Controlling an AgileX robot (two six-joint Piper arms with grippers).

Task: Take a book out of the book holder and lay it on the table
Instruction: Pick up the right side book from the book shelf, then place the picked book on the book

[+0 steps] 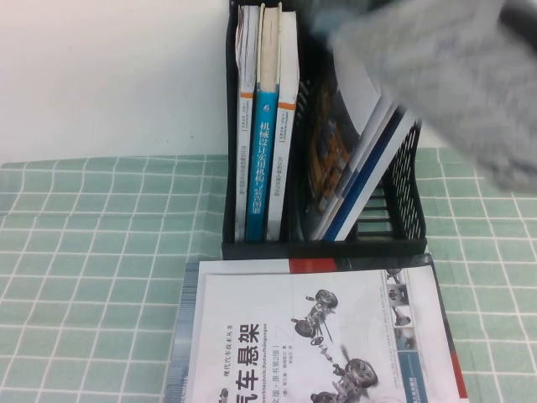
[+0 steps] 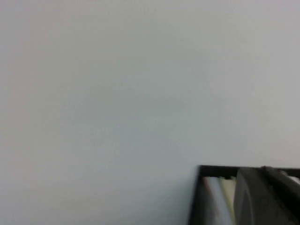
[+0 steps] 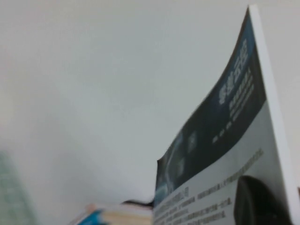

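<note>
The black book holder (image 1: 323, 248) stands at the back of the green gridded table (image 1: 84, 269). Several books lean in its right compartment (image 1: 357, 180). The book in my right gripper is held up out of the holder and shows as a grey blur over their tops. In the right wrist view, the right gripper (image 3: 280, 206) is shut on the book (image 3: 220, 159), with one dark finger (image 3: 255, 201) flat against its white, text-printed cover below a dark blue band. The left gripper (image 2: 265, 199) shows only as a dark shape in front of the book holder's top edge (image 2: 215, 169).
A white book with a grey car-suspension drawing (image 1: 319, 336) lies flat on the table just in front of the holder. A blue-spined book (image 1: 262, 168) and two white ones stand upright in the left compartment. A pale wall is behind.
</note>
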